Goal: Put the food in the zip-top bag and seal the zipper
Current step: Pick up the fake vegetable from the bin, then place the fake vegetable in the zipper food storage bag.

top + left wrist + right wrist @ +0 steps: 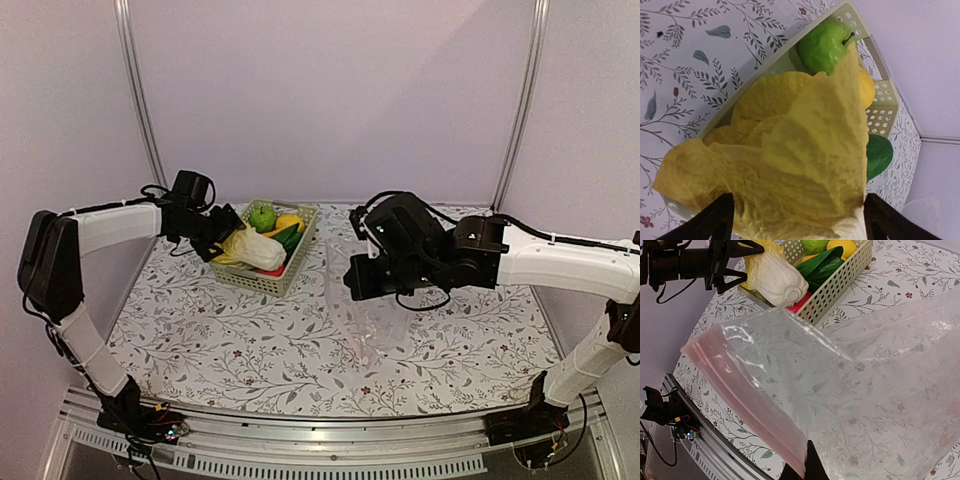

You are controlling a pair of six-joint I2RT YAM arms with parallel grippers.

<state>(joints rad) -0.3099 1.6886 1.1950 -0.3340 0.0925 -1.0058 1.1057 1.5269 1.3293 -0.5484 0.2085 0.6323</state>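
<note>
The pale green lattice basket [283, 275] sits on the leaf-printed tabletop [200, 335], and all the food is in it. The big yellow-white cabbage [800, 165] lies on top, its white stalk end sticking out over the basket's near rim. The left claw [754, 262] is at the basket's left side with its fingers [710, 222] spread wide. They straddle the cabbage's leafy end, and whether they press on it I cannot tell. Behind the cabbage, toward the basket's far end, are the green apple [825, 45] and the small yellow fruit [866, 87]. The dark green vegetable [879, 155] lies along the basket's right wall, and a red piece [800, 304] shows beneath the cabbage stalk. Just right of the basket, near it but apart, the right claw [809, 467] is pinched together on the mouth edge of the clear zip-top bag [855, 390], right at the pinkish zipper [740, 395]. The bag hangs crinkled from that claw beside the basket, with nothing inside it.
</note>
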